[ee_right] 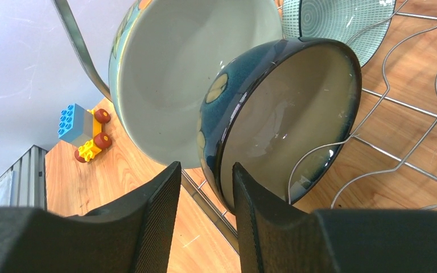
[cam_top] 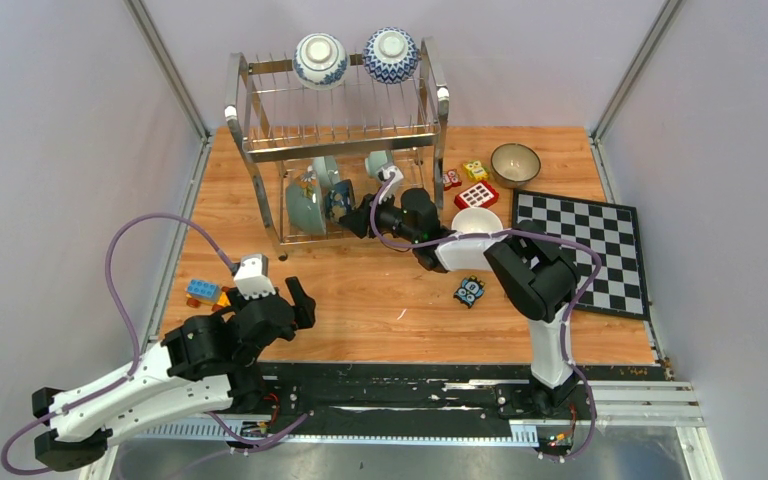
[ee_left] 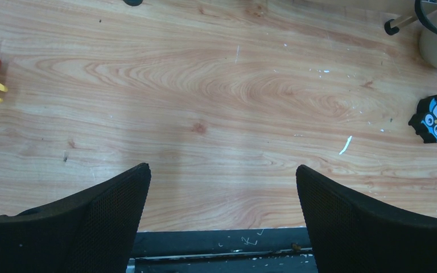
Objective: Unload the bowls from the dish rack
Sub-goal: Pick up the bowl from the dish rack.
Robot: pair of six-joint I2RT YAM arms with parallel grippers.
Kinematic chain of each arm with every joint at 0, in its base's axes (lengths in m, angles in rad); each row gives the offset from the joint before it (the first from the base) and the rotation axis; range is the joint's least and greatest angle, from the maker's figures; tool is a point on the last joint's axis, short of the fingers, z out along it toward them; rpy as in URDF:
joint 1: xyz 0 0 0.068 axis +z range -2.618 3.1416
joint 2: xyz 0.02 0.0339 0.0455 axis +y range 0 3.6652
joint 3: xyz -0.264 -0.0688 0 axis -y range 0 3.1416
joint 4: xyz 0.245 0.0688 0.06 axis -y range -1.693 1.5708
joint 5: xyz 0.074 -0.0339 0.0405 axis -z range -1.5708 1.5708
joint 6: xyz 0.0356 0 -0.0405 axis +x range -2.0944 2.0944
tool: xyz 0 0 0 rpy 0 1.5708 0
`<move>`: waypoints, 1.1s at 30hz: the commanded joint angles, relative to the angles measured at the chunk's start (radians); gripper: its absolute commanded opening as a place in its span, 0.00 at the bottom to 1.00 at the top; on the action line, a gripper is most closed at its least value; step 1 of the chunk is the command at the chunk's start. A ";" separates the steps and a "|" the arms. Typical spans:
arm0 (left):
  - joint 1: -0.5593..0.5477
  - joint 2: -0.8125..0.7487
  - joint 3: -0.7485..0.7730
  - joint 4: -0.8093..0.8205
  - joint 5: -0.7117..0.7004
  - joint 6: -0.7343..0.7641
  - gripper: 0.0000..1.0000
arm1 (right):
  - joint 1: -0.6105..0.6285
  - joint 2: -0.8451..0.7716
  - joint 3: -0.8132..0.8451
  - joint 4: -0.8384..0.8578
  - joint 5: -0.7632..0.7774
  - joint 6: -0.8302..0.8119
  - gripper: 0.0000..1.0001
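Two fingers of your right gripper [ee_right: 206,170] straddle the dark blue bowl [ee_right: 284,114] at its rim, set narrow but not yet pinching; it stands on edge in the dish rack [cam_top: 256,150], lower tier; your left gripper [ee_left: 222,170] hangs wide over the counter [ee_left: 216,85].

Top bowls [cam_top: 320,58] blue-and-white patterned; rack [cam_top: 340,147] shiny silver; spotted bowl [ee_right: 284,119] dark blue with cream spots, beige inside; big bowl [ee_right: 176,74] pale green; right chessboard [cam_top: 580,250] black-and-white; far-right brown bowl [cam_top: 515,163]; table [cam_top: 360,300] orange-brown wood-grain.

wooden table [cam_top: 380,295], dish rack [cam_top: 340,148], chessboard [cam_top: 585,245]
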 commanded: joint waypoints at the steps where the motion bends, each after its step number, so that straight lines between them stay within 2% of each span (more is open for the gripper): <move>1: 0.005 0.013 0.006 0.004 -0.003 0.004 1.00 | -0.019 0.017 0.028 0.028 -0.043 -0.020 0.40; 6: 0.005 0.008 0.006 -0.001 -0.003 -0.002 1.00 | -0.027 0.041 0.046 0.049 -0.059 0.011 0.35; 20: 0.005 0.012 0.002 0.005 -0.005 0.004 1.00 | -0.029 0.122 0.119 0.117 -0.105 0.112 0.35; 33: 0.005 0.028 0.000 0.014 -0.012 0.012 1.00 | -0.040 0.149 0.120 0.216 -0.154 0.183 0.07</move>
